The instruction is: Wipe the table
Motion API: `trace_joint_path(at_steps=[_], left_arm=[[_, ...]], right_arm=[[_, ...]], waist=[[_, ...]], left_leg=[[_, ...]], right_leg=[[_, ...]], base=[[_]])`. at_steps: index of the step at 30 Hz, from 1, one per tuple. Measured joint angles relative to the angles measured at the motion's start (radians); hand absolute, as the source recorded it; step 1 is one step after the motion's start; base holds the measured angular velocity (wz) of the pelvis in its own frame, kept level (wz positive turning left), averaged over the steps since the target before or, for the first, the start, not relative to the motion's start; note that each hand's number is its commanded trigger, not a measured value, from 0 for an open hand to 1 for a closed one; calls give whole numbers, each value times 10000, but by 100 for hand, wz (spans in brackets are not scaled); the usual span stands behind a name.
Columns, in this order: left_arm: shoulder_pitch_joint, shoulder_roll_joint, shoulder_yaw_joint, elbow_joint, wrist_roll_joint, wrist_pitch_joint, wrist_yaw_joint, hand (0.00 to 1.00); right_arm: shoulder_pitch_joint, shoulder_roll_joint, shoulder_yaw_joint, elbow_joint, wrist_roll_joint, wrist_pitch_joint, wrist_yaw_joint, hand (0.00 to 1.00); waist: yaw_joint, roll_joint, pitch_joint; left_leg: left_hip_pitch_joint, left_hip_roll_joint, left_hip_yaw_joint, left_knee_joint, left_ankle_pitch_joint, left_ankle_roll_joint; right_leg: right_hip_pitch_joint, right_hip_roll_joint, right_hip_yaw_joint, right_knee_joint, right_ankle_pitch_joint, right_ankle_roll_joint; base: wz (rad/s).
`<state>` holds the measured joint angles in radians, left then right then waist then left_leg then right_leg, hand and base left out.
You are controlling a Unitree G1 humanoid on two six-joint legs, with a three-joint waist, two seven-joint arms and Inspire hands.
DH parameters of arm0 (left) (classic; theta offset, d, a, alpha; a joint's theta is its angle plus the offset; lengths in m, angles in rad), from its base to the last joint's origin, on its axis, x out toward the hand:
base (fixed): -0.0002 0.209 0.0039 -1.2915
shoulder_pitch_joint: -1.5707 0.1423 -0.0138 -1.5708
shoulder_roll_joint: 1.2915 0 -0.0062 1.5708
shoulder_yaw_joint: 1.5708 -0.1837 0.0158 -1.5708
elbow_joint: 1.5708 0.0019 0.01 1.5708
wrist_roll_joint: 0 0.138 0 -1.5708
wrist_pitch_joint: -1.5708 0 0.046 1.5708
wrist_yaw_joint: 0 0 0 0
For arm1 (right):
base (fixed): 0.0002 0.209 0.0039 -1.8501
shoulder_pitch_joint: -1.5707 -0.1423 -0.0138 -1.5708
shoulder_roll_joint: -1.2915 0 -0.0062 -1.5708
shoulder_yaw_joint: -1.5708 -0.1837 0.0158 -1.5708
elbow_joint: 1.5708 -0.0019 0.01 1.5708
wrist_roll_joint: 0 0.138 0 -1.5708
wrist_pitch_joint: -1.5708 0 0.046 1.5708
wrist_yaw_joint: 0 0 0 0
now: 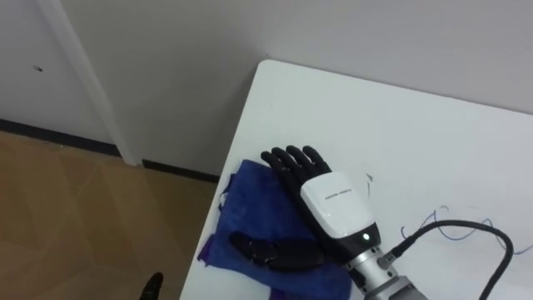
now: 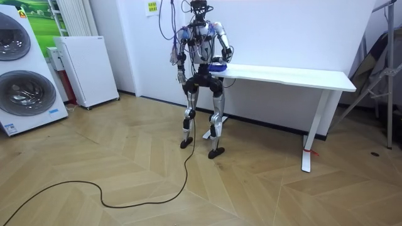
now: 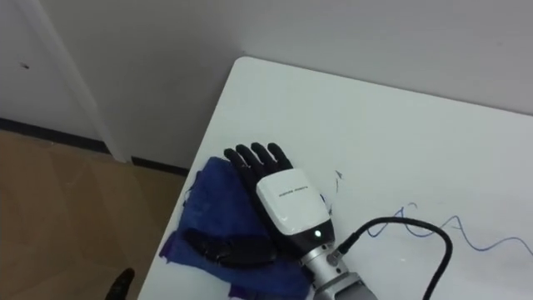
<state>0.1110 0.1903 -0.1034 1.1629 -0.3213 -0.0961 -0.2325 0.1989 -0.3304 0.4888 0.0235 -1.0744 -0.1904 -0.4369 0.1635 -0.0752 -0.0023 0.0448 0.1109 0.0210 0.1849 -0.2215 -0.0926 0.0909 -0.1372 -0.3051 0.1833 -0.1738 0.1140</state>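
Note:
A blue cloth (image 1: 250, 208) lies crumpled at the left edge of the white table (image 1: 400, 117), near its far left corner. My right hand (image 1: 333, 200) hovers flat above the cloth, palm down, open, with straight fingers pointing at the wall and the thumb spread out to the left over the fabric. Thin blue pen scribbles (image 1: 454, 227) mark the tabletop to the right of the hand. In the room view I stand at the table's (image 2: 282, 75) left end with the right hand above the cloth (image 2: 217, 64), and my left hand (image 2: 180, 76) hangs by my side.
A white wall with a dark skirting board runs just behind the table. Wooden floor (image 1: 75, 225) lies left of the table edge. A small white fridge (image 2: 85, 69) and a washing machine (image 2: 22, 69) stand at the room view's left.

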Motion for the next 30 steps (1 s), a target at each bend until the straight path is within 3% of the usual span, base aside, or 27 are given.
trace_joint_path(at_steps=[10, 12, 14, 17, 20, 23, 25, 27, 28, 30], left_arm=[[-14, 4, -4, 148, -18, -200, 122, 0], [-19, 11, -4, 180, -18, -200, 123, 0], [-66, 11, -8, 162, -17, -200, 214, 0], [-134, 11, -3, 162, -18, -212, 401, 0], [-181, 8, -6, 165, -16, -215, 596, 0], [-227, 12, -8, 165, -15, -282, 761, 0], [-228, 24, -15, 168, -17, -308, 871, 0], [-271, 31, -102, 178, -13, -393, 968, 0], [-287, 74, -172, 174, -13, -439, 987, 0], [-306, 170, -181, 160, -14, -443, 989, 0]], right_arm=[[230, 10, 7, 39, -539, -297, -478, 0], [323, 7, 11, 125, -645, -309, -508, 0], [569, 7, 11, 325, -706, -309, -523, 0], [844, 2, 8, 451, -698, -319, -461, 0], [967, 15, 4, 585, -675, -379, -456, 0], [966, 41, 5, 985, -682, -397, -453, 0], [928, 88, 5, 1149, -681, -442, -462, 0], [803, 90, 9, 1312, -677, -530, -462, 0], [701, 100, 13, 1330, -677, -584, -462, 0], [692, 117, 20, 1383, -676, -640, -465, 0]], waist=[[-99, -15, 11], [-133, -14, 17], [-186, -15, 19], [-214, -21, 17], [-219, -52, -4], [-208, -141, -65], [-210, -162, -62], [-206, -160, -20], [-202, -147, 70], [-324, -239, 53]], left_leg=[[5, -10, 53, -17, 0, 0], [-2, -9, 63, 0, 0, 0], [-23, -8, 71, 59, 12, -20], [-61, 13, 74, 56, 40, -61], [-65, 14, 73, 59, 42, -60], [-63, 20, 44, 56, 52, -42], [-10, 33, -46, 46, 76, -1], [32, 93, -475, 81, 108, 53], [-3, 139, -576, 168, 104, 60], [-112, 138, -501, 185, 99, 69]], right_leg=[[129, 20, 89, -152, -15, -47], [114, 48, 314, -150, -88, -243], [35, 195, 1109, -147, -321, -856], [-71, 345, 1823, -123, -469, -1116], [-85, 437, 2240, -99, -542, -1245], [-86, 472, 2323, -86, -558, -1276], [-145, 511, 2493, 58, -554, -1284], [-461, 608, 2491, 702, -554, -1286], [-572, 657, 2493, 943, -523, -1336], [-485, 661, 2490, 682, -514, -1352]], base=[[1], [2], [14], [11], [8], [2], [-10], [-20], [-6], [5]])
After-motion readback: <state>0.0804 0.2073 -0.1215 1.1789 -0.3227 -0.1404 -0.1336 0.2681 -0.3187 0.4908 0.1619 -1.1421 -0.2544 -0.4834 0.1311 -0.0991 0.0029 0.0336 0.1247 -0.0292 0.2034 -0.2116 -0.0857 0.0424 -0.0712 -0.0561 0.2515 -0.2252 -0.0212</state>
